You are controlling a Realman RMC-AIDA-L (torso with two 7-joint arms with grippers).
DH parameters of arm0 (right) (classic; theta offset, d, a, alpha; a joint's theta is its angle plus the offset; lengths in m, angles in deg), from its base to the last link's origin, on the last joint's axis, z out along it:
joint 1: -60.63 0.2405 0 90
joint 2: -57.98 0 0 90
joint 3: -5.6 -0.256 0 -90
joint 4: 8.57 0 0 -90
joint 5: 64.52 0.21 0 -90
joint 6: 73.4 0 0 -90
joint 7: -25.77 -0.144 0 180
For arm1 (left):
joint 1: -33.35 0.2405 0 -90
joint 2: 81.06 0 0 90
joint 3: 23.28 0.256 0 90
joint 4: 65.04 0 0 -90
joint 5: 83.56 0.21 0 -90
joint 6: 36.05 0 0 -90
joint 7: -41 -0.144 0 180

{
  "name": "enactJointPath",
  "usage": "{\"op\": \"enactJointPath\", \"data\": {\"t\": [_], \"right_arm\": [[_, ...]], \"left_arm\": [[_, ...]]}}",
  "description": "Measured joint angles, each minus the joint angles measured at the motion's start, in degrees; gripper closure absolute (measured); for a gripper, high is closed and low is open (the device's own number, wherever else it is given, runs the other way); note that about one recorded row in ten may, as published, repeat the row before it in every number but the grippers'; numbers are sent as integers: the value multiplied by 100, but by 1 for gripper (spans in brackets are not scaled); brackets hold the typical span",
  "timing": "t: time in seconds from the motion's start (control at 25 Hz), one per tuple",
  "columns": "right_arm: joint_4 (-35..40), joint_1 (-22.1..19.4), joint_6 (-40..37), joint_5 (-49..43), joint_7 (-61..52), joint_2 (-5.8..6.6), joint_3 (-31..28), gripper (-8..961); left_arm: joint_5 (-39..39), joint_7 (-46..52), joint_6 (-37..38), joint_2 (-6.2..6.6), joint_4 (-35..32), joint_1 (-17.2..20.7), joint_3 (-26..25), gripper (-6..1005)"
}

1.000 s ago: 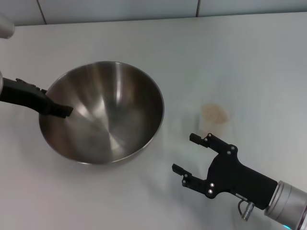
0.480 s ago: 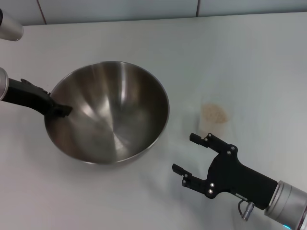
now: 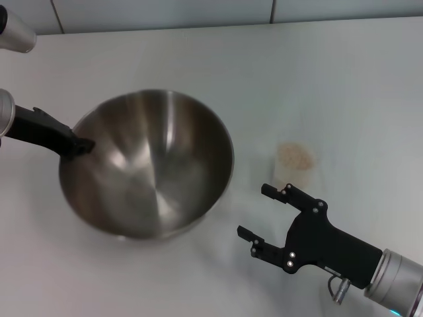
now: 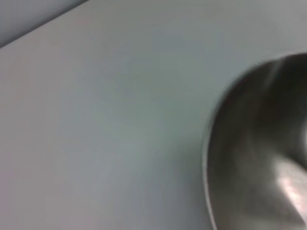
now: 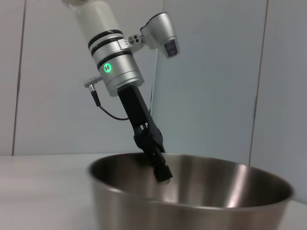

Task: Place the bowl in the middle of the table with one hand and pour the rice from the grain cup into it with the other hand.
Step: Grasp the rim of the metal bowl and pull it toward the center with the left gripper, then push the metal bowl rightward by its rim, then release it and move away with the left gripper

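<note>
Left tool: mine, clamped on the left rim of the bowl, one finger reaching down inside the wall; the right wrist view shows it coming down over the far edge.
Bowl: large shiny steel one, left of the middle of the worktop, empty inside; it looks tipped, with the gripped side higher, though I cannot tell whether its base touches the worktop. In the left wrist view only an arc of its rim shows.
Right tool: mine, fingers spread wide with nothing between them, held low at the near right, pointing toward the bowl and apart from it.
Cup: small clear plastic one, upright on the worktop just beyond my right tool, well right of the bowl.
Rice: pale beige grains filling the cup near its top.
Worktop: plain white, a tiled wall along its far edge.
</note>
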State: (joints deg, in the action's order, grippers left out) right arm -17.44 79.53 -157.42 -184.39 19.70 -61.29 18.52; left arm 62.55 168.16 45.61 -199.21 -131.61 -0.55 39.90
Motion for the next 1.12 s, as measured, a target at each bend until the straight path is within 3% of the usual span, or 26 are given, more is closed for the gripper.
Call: {"op": "enactJointPath", "data": {"t": [0.08, 0.28, 0.44, 0.48, 0.52, 0.76, 1.12], "right_arm": [[0, -1, 0, 0, 0, 0, 0, 191], [-1, -7, 0, -1, 0, -9, 0, 192], [0, -6, 0, -3, 0, -9, 0, 192], [0, -3, 0, -5, 0, -9, 0, 192], [0, -1, 0, -8, 0, -9, 0, 192], [-1, 8, 0, -25, -20, -9, 0, 191], [-29, 43, 16, -27, -25, -16, 0, 192]], "left_arm": [[2, -10, 32, 5, 38, -40, -29, 844], [-18, -216, 335, 22, 292, -347, -604, 926], [-18, -386, 560, 88, 663, -621, -984, 940], [-16, -465, 663, 129, 825, -742, -1146, 944], [-15, -628, 901, 275, 1298, -1071, -1514, 947], [-76, -843, 1259, 548, 2113, -1659, -2077, 967], [-12, -846, 832, 366, 2152, -1943, -2002, 962]]}}
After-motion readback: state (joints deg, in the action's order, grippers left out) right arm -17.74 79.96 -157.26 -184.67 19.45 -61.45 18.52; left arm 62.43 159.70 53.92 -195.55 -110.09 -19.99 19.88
